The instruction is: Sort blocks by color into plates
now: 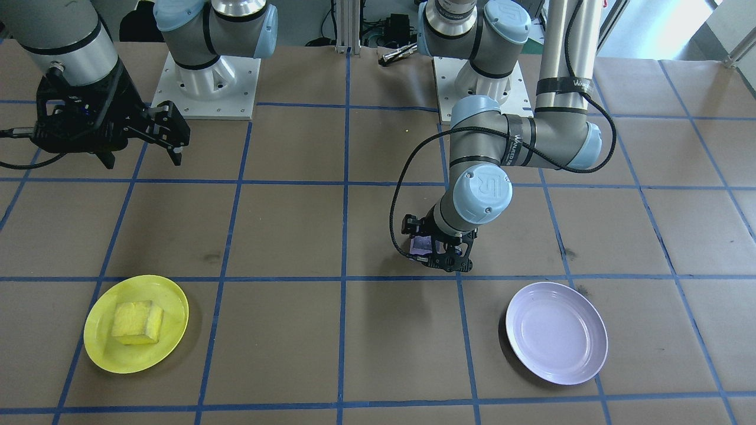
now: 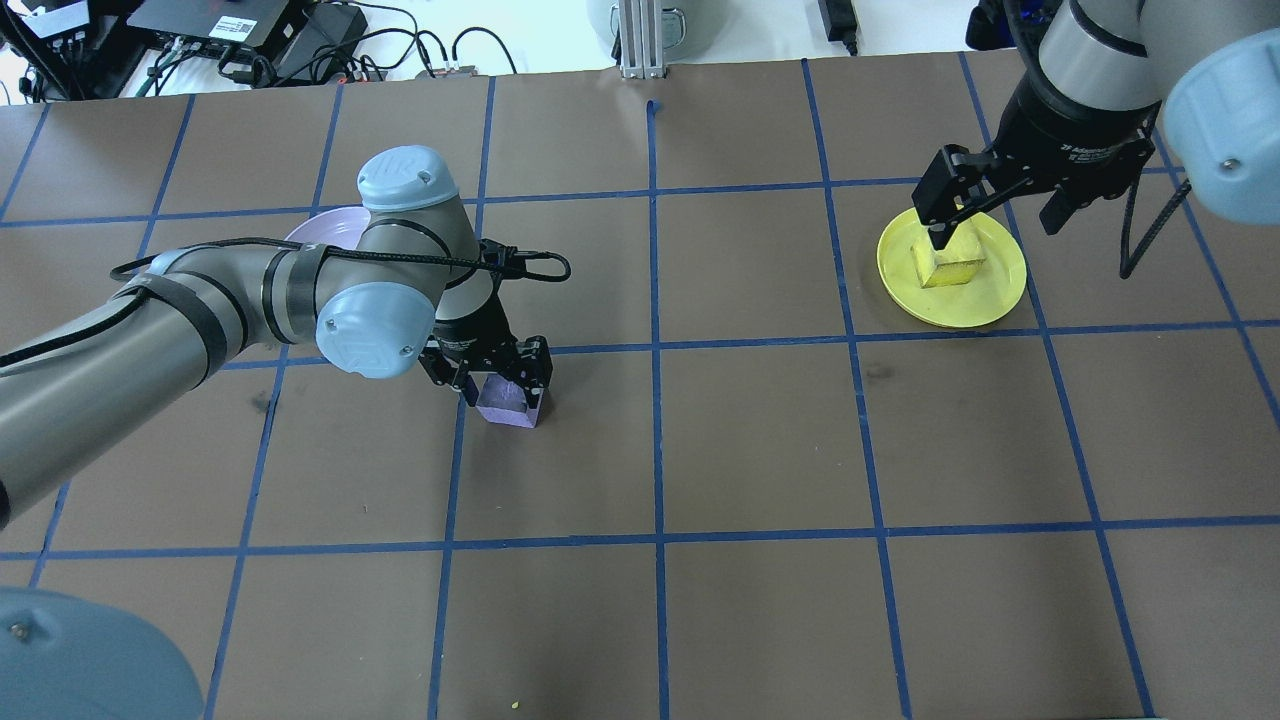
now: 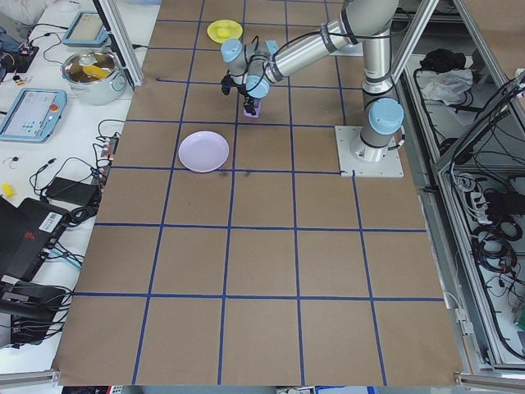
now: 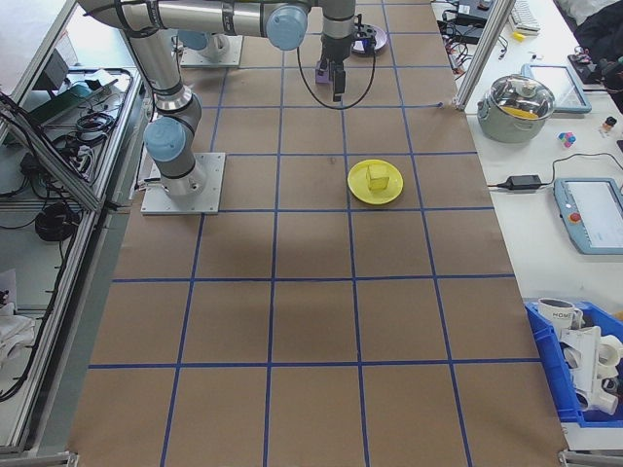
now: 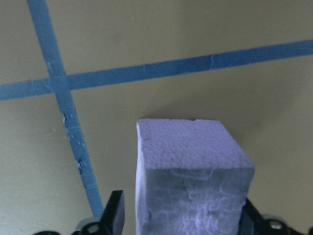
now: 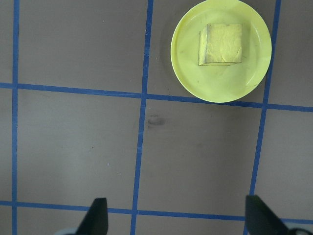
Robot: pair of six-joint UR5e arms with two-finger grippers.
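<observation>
Left fingers sit on both sides of the purple block, closed onto it or very nearly; the wrist view shows the block filling the gap between them. Whether it's lifted or resting on the worktop I can't tell. Left gripper is down low near the middle of the worktop.

Block looks like light foam: soft, grainy skin, probably squashes a bit under the pinch. Flat opposite faces are the obvious place to hold it, mid-height. Not fragile or slippery by the look of it, so a drop shouldn't hurt it.

Lavender plate has nothing in it and lies near the block, toward the operators' edge of the worktop on the robot's left. That's where the purple one goes, I'd say.

Right gripper hangs high with its fingers spread wide and nothing in them. Yellow block already lies on the yellow plate near the operators' edge, on the robot's right. That half looks done.

Worktop is brown paper gridded with blue tape. Cables, a pot and tablets sit on side benches past the ends.
</observation>
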